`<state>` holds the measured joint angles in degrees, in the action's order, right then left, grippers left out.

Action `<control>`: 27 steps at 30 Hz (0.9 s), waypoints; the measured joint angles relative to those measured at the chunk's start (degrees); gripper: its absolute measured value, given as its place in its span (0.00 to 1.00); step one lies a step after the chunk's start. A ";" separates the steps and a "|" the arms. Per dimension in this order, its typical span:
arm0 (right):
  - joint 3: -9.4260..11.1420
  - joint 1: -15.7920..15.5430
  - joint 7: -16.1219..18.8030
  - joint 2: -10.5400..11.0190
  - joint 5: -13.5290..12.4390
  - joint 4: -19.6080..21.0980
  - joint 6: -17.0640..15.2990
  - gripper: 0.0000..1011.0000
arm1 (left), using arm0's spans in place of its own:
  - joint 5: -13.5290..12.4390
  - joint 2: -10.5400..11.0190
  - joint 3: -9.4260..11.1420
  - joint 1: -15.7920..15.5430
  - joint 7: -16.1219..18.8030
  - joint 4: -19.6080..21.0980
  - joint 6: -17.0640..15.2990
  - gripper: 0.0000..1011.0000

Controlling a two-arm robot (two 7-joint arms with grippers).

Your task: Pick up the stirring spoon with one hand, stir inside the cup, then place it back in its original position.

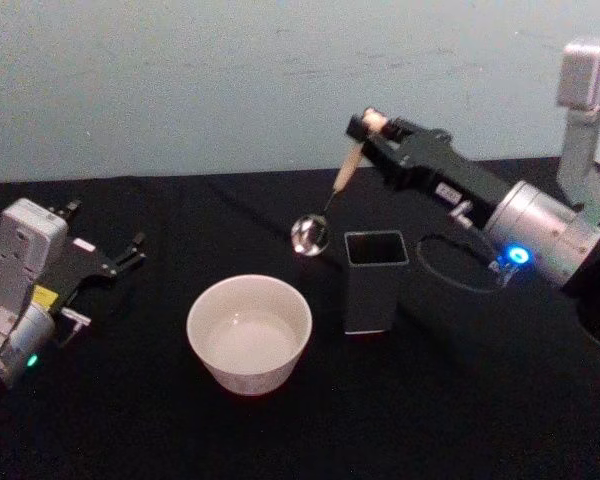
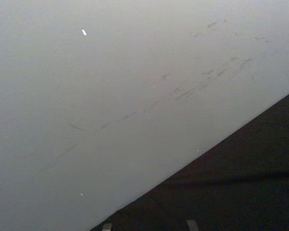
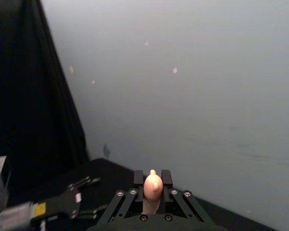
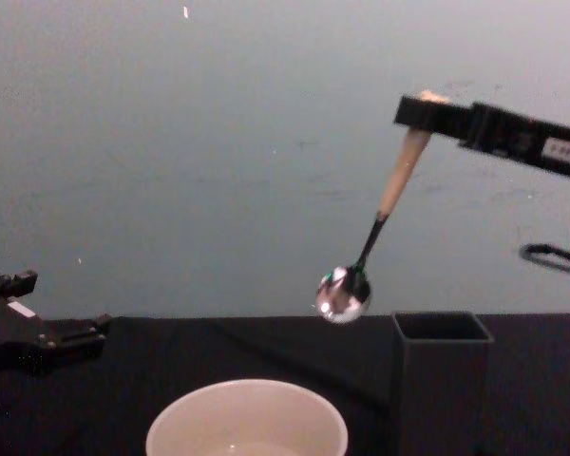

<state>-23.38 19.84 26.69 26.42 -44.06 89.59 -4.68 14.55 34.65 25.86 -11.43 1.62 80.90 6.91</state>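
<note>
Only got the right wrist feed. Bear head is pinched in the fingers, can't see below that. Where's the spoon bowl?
Observer: The stirring spoon hangs tilted from the right gripper; its bowl is in the air, touching nothing.
Operator: Over the cup?
Observer: Not squarely. In the head view the bowl shows past the far right rim of the cup, just left of the top of the dark holder.
Operator: Left arm in the way?
Observer: No. The left gripper is low at the table's left side, fingers open, apart from the cup.
</note>
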 joint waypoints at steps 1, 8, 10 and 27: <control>-0.38 0.06 0.15 -0.03 0.27 -0.13 0.12 0.21 | 0.00 0.00 0.00 0.00 0.00 0.00 0.00 0.99; -3.72 0.45 2.35 0.03 3.46 -1.59 1.79 0.21 | 0.00 0.00 0.00 0.00 0.00 0.00 0.00 0.99; -4.37 0.46 2.91 0.09 4.13 -1.92 2.01 0.21 | 0.00 0.00 0.00 0.00 0.00 0.00 0.00 0.99; -8.34 -0.42 6.45 0.27 10.65 -4.13 5.20 0.21 | 0.00 0.00 0.00 0.00 0.00 -0.01 0.00 0.99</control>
<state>-31.72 19.42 33.14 26.69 -33.42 85.47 0.52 14.55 34.65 25.86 -11.43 1.62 80.89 6.91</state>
